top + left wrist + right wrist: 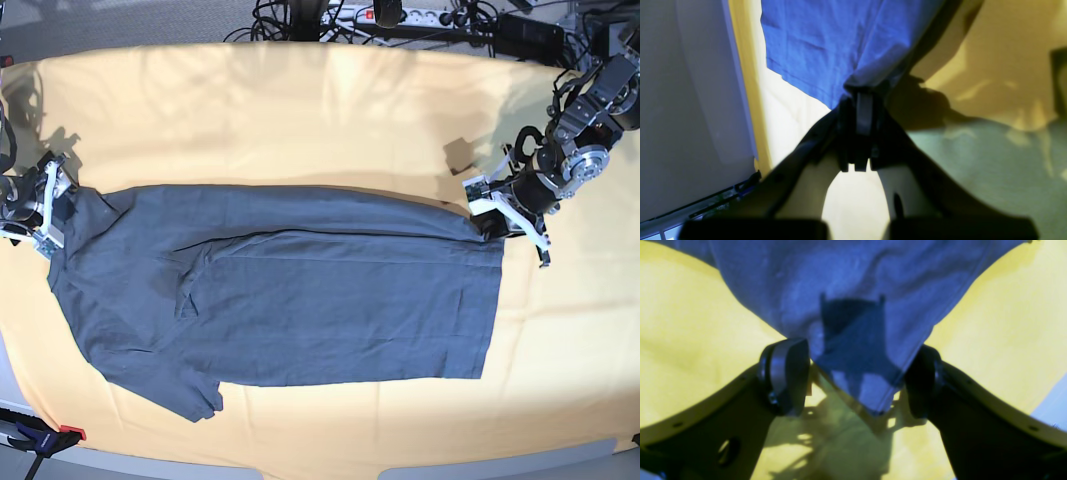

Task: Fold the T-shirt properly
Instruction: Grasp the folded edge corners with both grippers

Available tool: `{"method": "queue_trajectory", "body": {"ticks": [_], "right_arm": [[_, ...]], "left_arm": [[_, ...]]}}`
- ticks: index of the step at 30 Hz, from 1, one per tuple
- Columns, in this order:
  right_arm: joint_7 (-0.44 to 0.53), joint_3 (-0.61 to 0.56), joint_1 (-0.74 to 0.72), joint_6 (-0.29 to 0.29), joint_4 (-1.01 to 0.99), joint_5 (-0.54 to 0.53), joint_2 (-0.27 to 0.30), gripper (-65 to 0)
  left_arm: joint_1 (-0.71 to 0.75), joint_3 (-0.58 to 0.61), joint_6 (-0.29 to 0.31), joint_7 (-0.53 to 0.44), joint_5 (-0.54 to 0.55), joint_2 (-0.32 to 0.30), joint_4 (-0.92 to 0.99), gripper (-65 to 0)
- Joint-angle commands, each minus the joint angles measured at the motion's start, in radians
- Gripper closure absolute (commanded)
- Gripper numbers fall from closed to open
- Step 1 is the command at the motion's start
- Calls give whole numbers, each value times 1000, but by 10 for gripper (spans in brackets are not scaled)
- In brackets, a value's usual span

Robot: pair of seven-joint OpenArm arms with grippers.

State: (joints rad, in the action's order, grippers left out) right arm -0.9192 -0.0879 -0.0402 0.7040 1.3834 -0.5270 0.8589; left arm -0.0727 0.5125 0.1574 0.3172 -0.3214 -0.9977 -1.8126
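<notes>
Pinching the plain T-shirt (300, 290), left gripper (490, 218) stands closed.

one T-shirt (300, 290), one yellow cloth (300, 120), two tools, left tool (492, 222), right tool (52, 215)

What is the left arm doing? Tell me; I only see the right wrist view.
Observer: The left fingers are shut on a corner of the shirt.
Operator: Report how the shirt lies.
Observer: Creased, with its held corner lifted off the yellow cloth, reaching from one arm to the other.
Operator: Check the sleeves.
Observer: One sleeve sticks out at the near edge, towards your right arm's end.
</notes>
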Motion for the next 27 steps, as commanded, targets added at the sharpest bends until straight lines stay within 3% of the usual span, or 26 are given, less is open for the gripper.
{"method": "queue_trajectory", "body": {"ticks": [1,10,15,18,24,27], "right_arm": [[-5,11,0,-6,8,33,29,-447],[50,11,11,-6,10,25,117,-447],[80,10,25,-6,10,-50,113,-447],[101,10,32,-6,10,-14,101,-444],[164,10,46,-6,10,68,75,-341],[165,10,46,-6,10,88,75,-329]], "left_arm": [[-22,-10,-20,-3,-3,-23,-11,0],[-47,-10,-20,-3,27,-22,-11,0],[-48,-10,-20,-3,27,-22,-11,0],[-47,-10,-20,-3,27,-22,-11,0],[-47,-10,-20,-3,27,-22,-11,0],[-47,-10,-20,-3,27,-22,-11,0]]}}
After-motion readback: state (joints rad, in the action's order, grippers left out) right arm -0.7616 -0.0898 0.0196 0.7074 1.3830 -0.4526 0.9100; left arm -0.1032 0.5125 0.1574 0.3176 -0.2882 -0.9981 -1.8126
